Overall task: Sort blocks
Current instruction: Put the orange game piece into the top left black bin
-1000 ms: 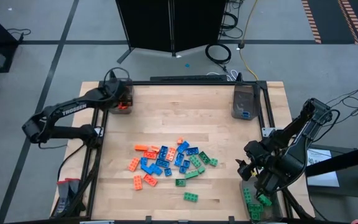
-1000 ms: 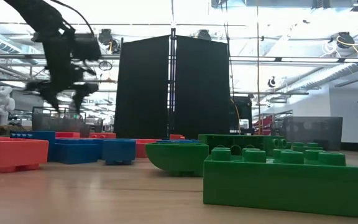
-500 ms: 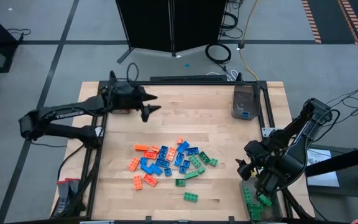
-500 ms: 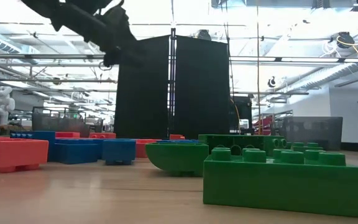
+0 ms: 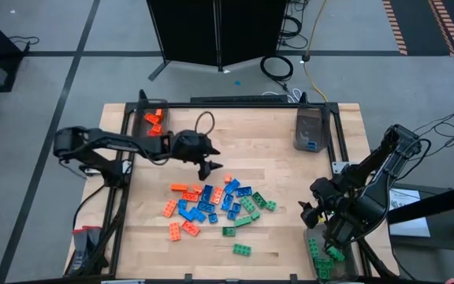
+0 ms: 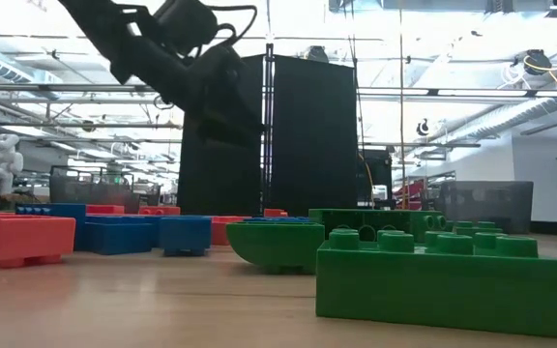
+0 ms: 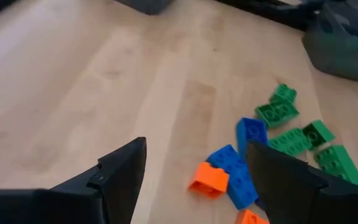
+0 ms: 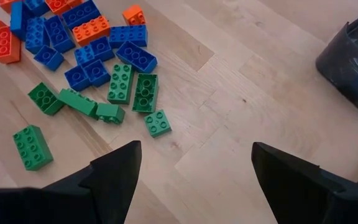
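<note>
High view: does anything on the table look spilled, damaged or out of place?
Nothing stands out. The unsorted blocks lie in a loose pile mid-table, one green block apart nearer the front edge. The left gripper, open and empty, hovers by the pile's far edge.

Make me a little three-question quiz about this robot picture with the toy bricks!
1. True or false: the left tool is holding a brick.
2. Which colour of small plastic studded brick lies alone, nearest the table's front edge? A orange, B green, C blue.
3. Fill in: the translucent grey rectangular bin at the table's back left corner holds ___ bricks.

Key: 1 false, its fingers are open and empty above the pile of small plastic studded bricks. 2 B, the lone green brick. 3 orange.
</note>
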Motion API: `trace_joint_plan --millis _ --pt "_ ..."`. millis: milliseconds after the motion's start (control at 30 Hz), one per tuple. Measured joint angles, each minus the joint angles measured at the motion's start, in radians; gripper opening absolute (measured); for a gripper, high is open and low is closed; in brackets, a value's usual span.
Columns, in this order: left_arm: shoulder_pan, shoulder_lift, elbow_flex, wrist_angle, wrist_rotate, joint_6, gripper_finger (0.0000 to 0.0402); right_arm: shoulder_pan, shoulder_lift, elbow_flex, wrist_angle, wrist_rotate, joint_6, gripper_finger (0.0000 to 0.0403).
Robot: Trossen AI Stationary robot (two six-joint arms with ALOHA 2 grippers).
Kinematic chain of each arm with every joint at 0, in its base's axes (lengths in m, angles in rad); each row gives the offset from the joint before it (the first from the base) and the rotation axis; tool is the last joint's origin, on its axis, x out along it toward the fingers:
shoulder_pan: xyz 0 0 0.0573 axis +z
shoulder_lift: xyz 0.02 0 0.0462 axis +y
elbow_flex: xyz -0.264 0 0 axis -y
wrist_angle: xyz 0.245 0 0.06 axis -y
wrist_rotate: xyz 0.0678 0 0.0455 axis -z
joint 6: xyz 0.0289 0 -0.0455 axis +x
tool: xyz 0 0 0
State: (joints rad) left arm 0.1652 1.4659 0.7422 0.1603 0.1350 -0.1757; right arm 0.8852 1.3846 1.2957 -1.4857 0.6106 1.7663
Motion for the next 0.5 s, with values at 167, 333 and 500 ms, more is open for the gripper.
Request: trace_joint_plan --millis 167,333,500 --pt "-0.038 0.082 0.000 0.071 -0.013 0.011 0.0276 0.000 0.000 0.000 0.001 -0.006 0.002 0.0299" --pt "-0.065 0.149 -0.001 0.117 -0.034 0.032 0.0276 0.000 0.000 0.000 0.001 -0.005 0.002 0.0299" --pt "-0.091 0.204 -0.001 0.147 -0.043 0.025 0.0276 0.000 0.000 0.000 0.000 -0.005 0.002 0.0299"
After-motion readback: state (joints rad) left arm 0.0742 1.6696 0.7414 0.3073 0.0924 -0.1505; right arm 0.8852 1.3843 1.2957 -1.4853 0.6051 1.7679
